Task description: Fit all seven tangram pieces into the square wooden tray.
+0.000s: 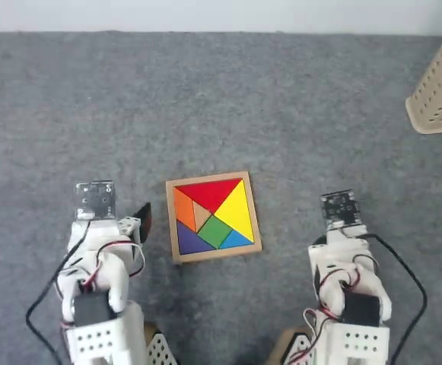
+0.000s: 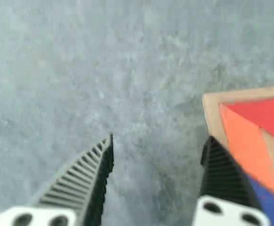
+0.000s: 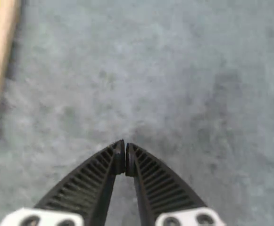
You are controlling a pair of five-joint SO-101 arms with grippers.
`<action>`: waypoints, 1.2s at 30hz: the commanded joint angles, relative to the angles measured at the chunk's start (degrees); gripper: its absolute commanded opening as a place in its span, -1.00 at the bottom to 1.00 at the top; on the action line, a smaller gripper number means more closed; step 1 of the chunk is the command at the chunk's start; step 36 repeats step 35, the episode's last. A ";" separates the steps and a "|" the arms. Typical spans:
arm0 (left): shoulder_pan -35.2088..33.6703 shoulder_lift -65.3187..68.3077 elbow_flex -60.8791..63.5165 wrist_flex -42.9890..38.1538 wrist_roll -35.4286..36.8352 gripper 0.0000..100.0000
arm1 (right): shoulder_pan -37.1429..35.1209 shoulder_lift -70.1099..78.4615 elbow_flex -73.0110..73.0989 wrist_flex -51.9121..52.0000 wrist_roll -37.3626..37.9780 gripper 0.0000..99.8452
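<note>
We judge the task finished: all seven tangram pieces (image 1: pixel 214 215) fill the square wooden tray (image 1: pixel 172 225) between our arms, left gripper (image 2: pixel 160 141) spread empty beside it, right gripper (image 3: pixel 125 147) closed on nothing.

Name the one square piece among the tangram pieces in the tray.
The green piece, standing on a corner low in the middle of the wooden tray; the others are triangles, bar the slanted orange piece.
</note>
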 commanded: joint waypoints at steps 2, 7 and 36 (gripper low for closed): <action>-0.70 1.23 0.22 0.62 -0.26 -0.44 | 6.64 0.04 0.97 2.77 -0.26 -0.98; -0.70 5.45 0.40 5.89 -0.26 -0.44 | 8.40 -0.57 0.97 7.43 -0.26 -0.98; -0.62 5.63 0.40 5.80 -0.26 -0.44 | 8.31 -0.84 0.97 7.69 -0.26 -0.98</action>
